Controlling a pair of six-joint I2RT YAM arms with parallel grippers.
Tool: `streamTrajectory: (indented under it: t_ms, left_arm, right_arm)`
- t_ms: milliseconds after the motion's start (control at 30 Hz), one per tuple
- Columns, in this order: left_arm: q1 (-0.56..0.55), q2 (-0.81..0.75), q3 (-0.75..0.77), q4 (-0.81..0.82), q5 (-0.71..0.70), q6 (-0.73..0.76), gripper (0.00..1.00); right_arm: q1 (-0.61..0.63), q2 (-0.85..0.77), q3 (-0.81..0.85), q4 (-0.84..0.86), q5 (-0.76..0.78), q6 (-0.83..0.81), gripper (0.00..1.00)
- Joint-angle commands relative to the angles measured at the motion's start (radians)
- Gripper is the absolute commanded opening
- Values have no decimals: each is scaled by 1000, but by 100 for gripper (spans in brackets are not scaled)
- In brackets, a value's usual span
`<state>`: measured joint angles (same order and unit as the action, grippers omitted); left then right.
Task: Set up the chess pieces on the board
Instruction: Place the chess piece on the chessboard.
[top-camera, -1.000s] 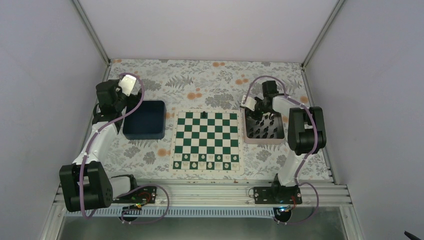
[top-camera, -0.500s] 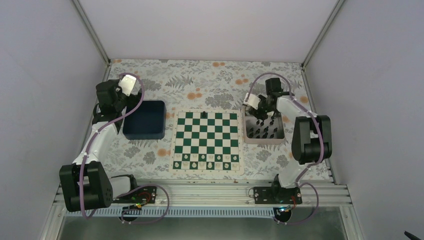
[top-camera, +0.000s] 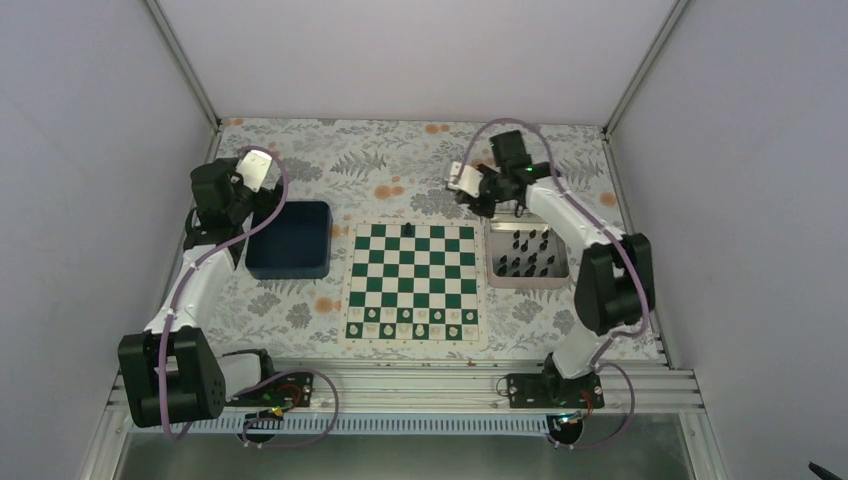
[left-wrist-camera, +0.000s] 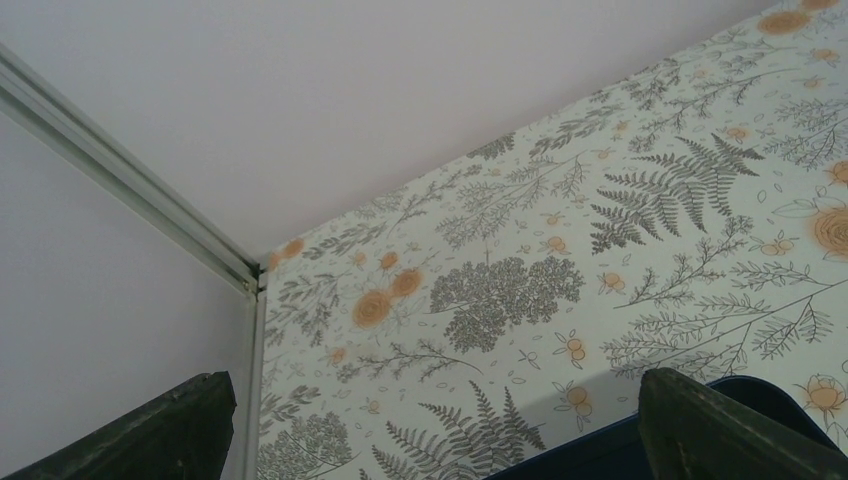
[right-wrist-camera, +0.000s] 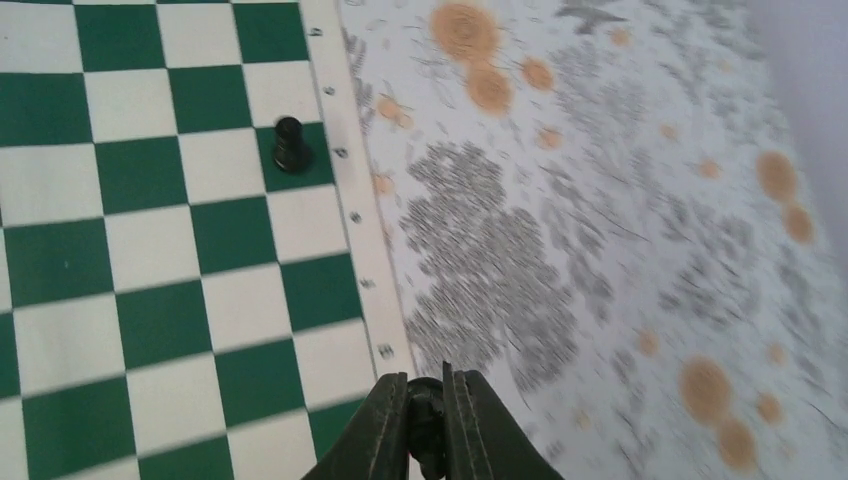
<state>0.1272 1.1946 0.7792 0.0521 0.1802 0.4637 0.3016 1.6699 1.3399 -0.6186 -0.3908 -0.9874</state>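
The green and white board (top-camera: 412, 282) lies mid-table. One black piece (top-camera: 408, 230) stands on its far row; it also shows in the right wrist view (right-wrist-camera: 291, 143). Several black pieces (top-camera: 528, 254) lie in the silver tray (top-camera: 494, 262) right of the board. My right gripper (top-camera: 483, 200) is shut on a black piece (right-wrist-camera: 426, 415) and holds it above the table by the board's far right corner (right-wrist-camera: 345, 200). My left gripper (top-camera: 238, 205) is open and empty above the far left rim of the blue bin (top-camera: 290, 239); its fingers (left-wrist-camera: 720, 430) show apart.
White pieces (top-camera: 412, 323) stand in the board's two near rows. The floral table cover (top-camera: 400, 170) runs to the back wall. Side walls stand close on both sides. A metal frame post (left-wrist-camera: 120, 180) is at the far left corner.
My right gripper has lifted out of the silver tray with a black piece and swung left and farther back, toward the board's far right corner. The left arm has not moved.
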Motion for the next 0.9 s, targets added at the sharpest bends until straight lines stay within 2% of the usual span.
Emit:
streamTrajectory:
  t_ms: [0,200,500,867]
  left_arm:
    - [3,-34,-19,28,3,10,100]
    - [3,-36,-24,29,-5,12,100]
    - [3,-20,-23,33,0,9,100]
    - [3,-21,-38,42,-4,12,100]
  right_arm:
    - [65,124,23,42,-13,59,10]
    - [88,210,5,89,33,54,10]
    - [87,245,-64,130,54,49,11]
    - [87,295,-61,155,63,55,11]
